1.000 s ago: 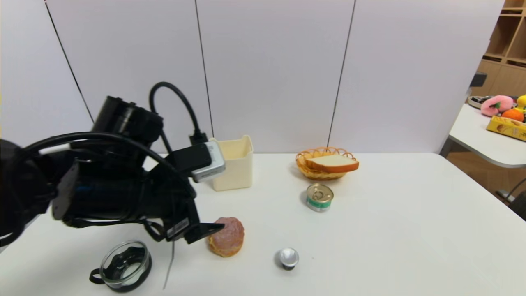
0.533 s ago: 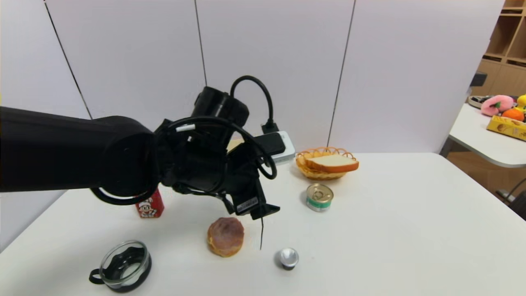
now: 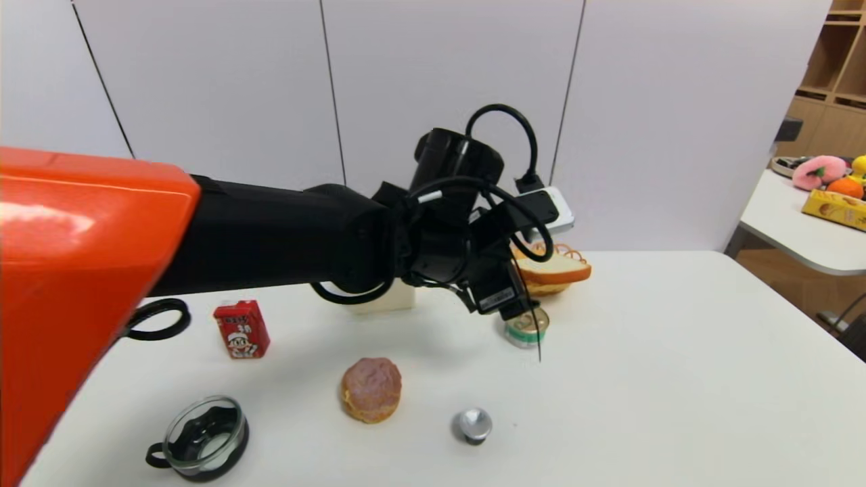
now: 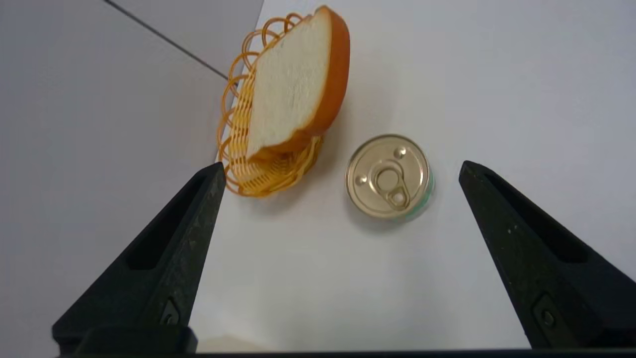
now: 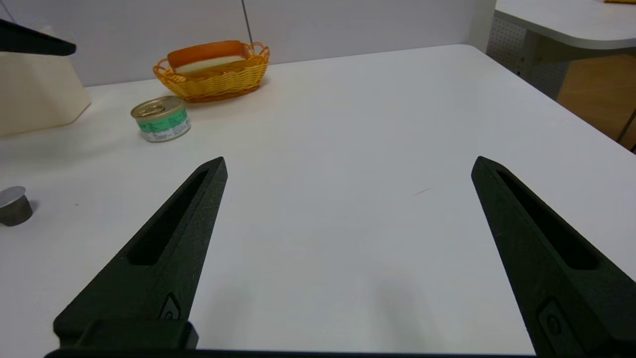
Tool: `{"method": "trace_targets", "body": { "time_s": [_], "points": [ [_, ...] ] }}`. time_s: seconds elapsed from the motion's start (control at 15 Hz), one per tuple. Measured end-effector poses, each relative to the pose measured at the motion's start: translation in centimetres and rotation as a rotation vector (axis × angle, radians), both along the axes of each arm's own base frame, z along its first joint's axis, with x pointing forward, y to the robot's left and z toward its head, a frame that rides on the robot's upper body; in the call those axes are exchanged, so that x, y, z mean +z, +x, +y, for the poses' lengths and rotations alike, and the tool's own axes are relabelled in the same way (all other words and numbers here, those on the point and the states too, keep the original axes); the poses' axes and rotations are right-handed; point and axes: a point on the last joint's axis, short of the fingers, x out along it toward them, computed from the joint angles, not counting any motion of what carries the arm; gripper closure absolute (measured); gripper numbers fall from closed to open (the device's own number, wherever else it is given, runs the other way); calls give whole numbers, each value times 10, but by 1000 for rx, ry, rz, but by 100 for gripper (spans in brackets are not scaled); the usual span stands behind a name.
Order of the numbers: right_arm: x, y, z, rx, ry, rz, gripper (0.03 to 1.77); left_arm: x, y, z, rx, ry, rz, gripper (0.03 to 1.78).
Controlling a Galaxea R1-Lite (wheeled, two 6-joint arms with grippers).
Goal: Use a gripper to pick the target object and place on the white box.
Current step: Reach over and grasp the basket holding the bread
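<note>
Our left gripper (image 4: 338, 169) hangs spread wide above the tin (image 4: 388, 176), beside the toast (image 4: 293, 84) in its basket (image 4: 238, 149) at the table's far edge. Our right gripper (image 5: 348, 166) idles, fingers apart.

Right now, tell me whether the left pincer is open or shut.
Open. The left pincer has its black fingers spread wide and empty above the gold-lidded round tin can, beside the orange wicker basket.

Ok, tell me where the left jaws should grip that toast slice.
Probably across the toast slice by its two crust edges, descending from above with the left gripper: it lies flat on the wicker basket, pale face up, crust overhanging the rim.
</note>
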Motion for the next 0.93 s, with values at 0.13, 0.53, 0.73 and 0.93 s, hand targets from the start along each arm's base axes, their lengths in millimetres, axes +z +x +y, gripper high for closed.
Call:
{"method": "trace_targets", "body": {
  "time_s": [0.13,0.53,0.73,0.93],
  "points": [
    [0,0,0,0,0,0,10,-12,6,-20,-11,-42,-8,12],
    [0,0,0,0,0,0,10,-52,31,-60,-14,-167,-59,12],
    [0,0,0,0,1,0,10,-71,40,-70,-15,-166,-66,12],
    [0,0,0,0,0,0,10,-83,50,-74,-2,-162,-78,12]
  ]
}}
